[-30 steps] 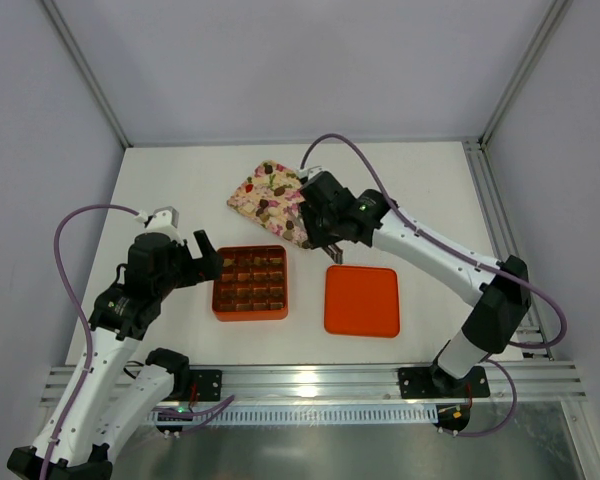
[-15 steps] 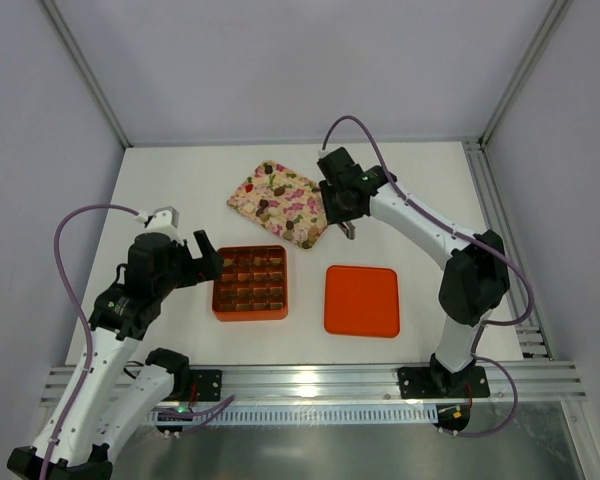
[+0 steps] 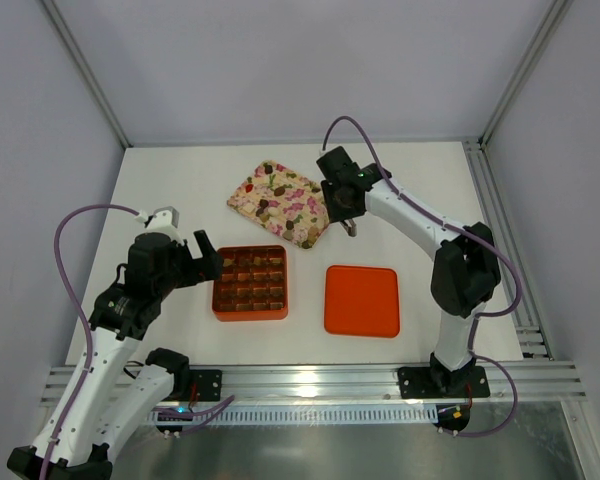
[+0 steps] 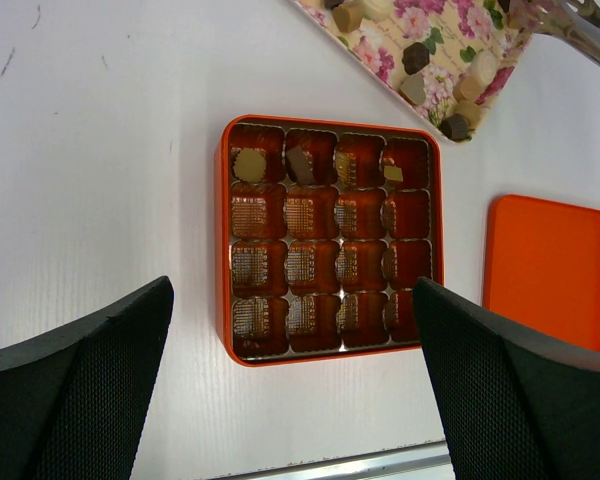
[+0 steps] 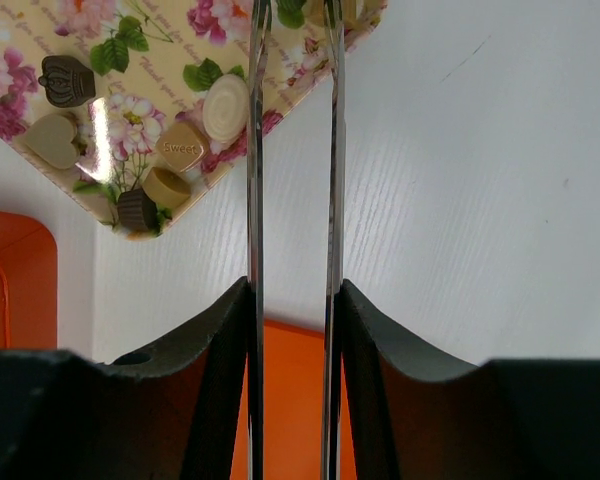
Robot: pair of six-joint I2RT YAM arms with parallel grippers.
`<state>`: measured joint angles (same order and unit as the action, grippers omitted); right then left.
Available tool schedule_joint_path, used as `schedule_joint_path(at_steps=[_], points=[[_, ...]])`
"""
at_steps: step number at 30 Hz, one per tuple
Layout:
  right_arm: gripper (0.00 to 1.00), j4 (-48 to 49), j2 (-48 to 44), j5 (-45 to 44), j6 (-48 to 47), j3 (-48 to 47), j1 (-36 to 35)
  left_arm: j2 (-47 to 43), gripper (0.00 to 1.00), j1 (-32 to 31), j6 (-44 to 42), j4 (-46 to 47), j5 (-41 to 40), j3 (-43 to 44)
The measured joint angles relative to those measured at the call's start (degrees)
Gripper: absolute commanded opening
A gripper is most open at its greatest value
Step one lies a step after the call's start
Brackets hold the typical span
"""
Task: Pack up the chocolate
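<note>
Picking the next piece from the floral tray (image 5: 120,110) is judged to be the step in hand. The chocolate (image 5: 166,186) lies mostly loose on this tray, with a cluster near its lower corner. Three pieces already sit in the top row of the orange grid box (image 4: 223,250); the other cells are empty. The orange lid (image 4: 550,270) lies on the tabletop (image 4: 100,150) beside the box.

The right gripper (image 3: 348,225) hangs at the tray's right edge. Its jaws are two thin blades standing slightly apart, with nothing seen between them. Their tips run off the top of the wrist view. The left gripper (image 3: 205,262) hovers near the box's left side, jaws spread wide and empty.

Procedure:
1. Select one piece that stands apart from its neighbours.
2. Centre the blades over it so one blade passes each side.
3. Lower until the tips are just above the tray surface.
4. Close gently; the pieces look small and likely to slip or tip.
5. Lift straight up before moving toward an empty cell.
</note>
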<state>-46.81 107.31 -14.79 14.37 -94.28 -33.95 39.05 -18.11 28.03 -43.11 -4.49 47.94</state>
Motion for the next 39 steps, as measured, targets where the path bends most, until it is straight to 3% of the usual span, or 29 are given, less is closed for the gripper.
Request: schedule_joint_path(at_steps=[39], points=[[0.40, 1.4, 3.6, 4.6, -0.8, 2.1, 3.0, 0.9, 1.00, 0.0, 0.0, 0.0, 0.0, 0.0]])
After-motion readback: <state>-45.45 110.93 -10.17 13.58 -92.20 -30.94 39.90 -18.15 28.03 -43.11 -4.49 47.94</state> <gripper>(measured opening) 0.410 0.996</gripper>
